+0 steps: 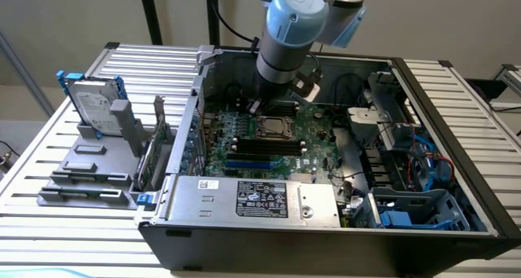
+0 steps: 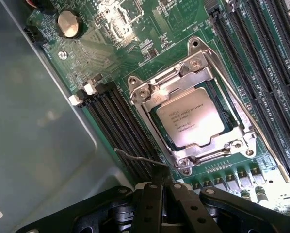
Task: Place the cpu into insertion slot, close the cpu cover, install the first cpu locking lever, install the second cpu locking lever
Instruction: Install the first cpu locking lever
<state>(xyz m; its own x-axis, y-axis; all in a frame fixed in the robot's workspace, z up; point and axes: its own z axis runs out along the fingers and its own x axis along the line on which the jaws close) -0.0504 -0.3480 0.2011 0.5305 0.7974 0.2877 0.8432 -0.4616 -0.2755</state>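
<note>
One cpu (image 2: 196,121) lies in the one insertion slot (image 2: 217,99), beneath one cpu cover (image 2: 157,97) (folded flat, framing the chip). Farther back, at the slot's eleven o'clock in the exterior view, one gripper (image 1: 258,107) hangs, jaws pressed together.
</note>
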